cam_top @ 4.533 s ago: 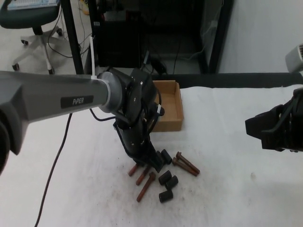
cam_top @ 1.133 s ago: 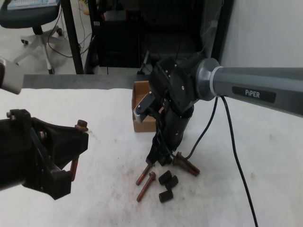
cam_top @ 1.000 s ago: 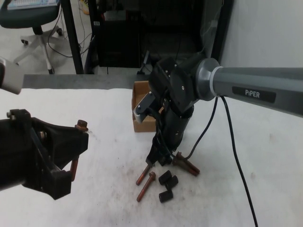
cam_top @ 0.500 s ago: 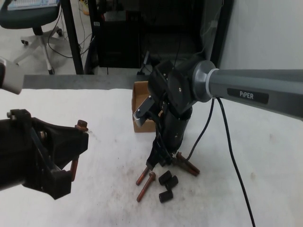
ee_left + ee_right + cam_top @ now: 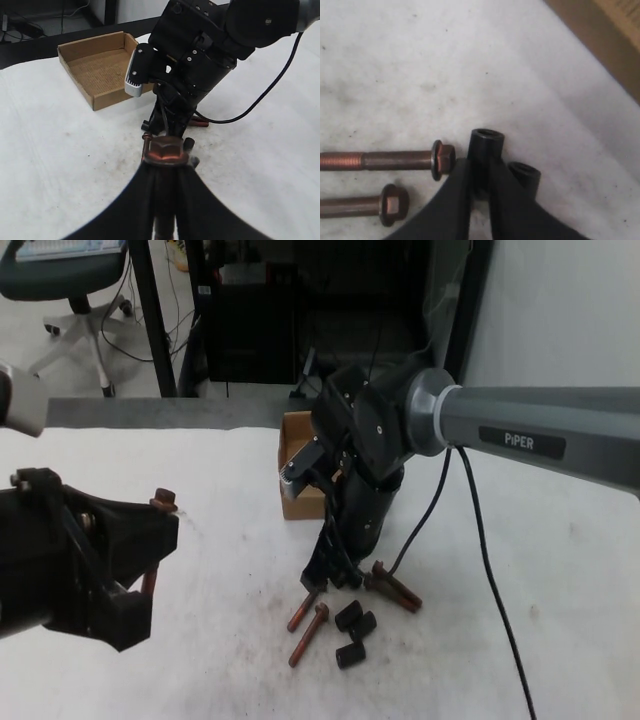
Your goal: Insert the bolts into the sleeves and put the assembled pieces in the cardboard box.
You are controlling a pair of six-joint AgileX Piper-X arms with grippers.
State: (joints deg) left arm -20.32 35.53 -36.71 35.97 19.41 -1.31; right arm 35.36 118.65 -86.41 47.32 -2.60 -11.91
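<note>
My left gripper [image 5: 165,170] is shut on a copper bolt [image 5: 165,149], head toward the camera, held above the bench at the near left [image 5: 150,555]. My right gripper [image 5: 479,169] is shut on a black sleeve [image 5: 487,141] and stands at the pile of parts [image 5: 333,575]. A second sleeve [image 5: 524,176] lies just beside it, with two bolts [image 5: 385,161] close by. More bolts [image 5: 307,633] and several sleeves [image 5: 355,621] lie on the white bench. The cardboard box [image 5: 296,465] sits behind the right arm, partly hidden by it.
Two crossed bolts [image 5: 396,586] lie right of the pile. A black cable [image 5: 480,540] trails from the right arm across the bench. The bench's far edge runs behind the box, with a dark rack and an office chair [image 5: 70,280] beyond.
4.5 s ago the left arm was at the pile and the right one off to the side. Over the last second the right gripper shifted slightly left and the left gripper drifted left with its bolt.
</note>
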